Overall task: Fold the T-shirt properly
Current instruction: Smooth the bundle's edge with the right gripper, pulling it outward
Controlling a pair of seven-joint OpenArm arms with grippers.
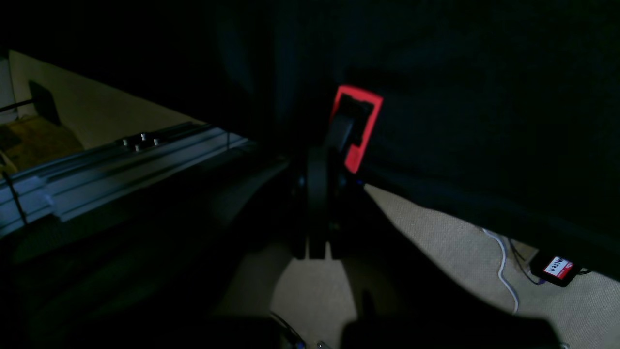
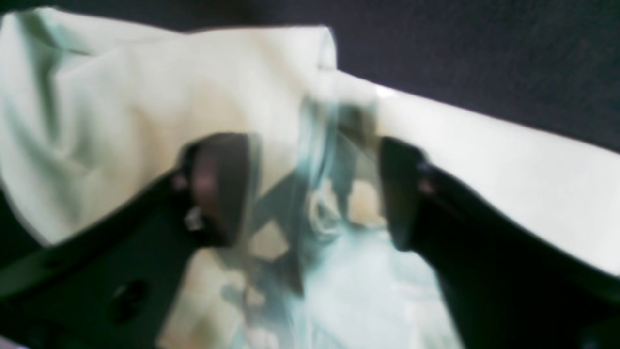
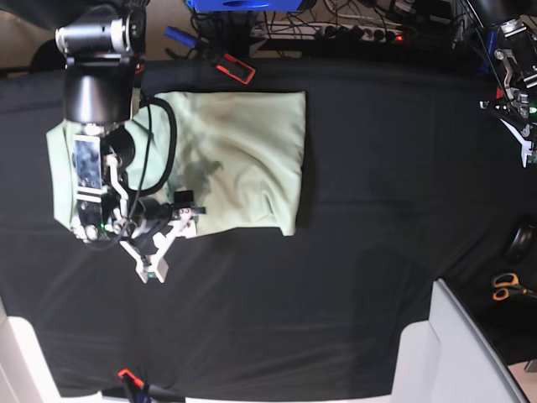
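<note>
Black cloth covers the whole work table [image 3: 352, 210] on my base view, and the pale mint-green short-sleeved cotton T-shirt [image 3: 243, 159] lies flat on it toward ten o'clock, partly folded into a rough rectangle with its far edge running straight. My right arm reaches over the shirt's nine o'clock side, and the right gripper [image 2: 315, 189] sits low at the shirt's lower edge with its jaws spread wide apart, rumpled fabric lying between the two fingers [image 2: 218, 184] but not clamped. My left gripper [image 1: 317, 213] is parked off the table at two o'clock, pressed together on nothing, above beige carpet [image 1: 436, 228]. A red-and-blue clamp [image 3: 236, 68] lies just past the shirt at twelve o'clock.
</note>
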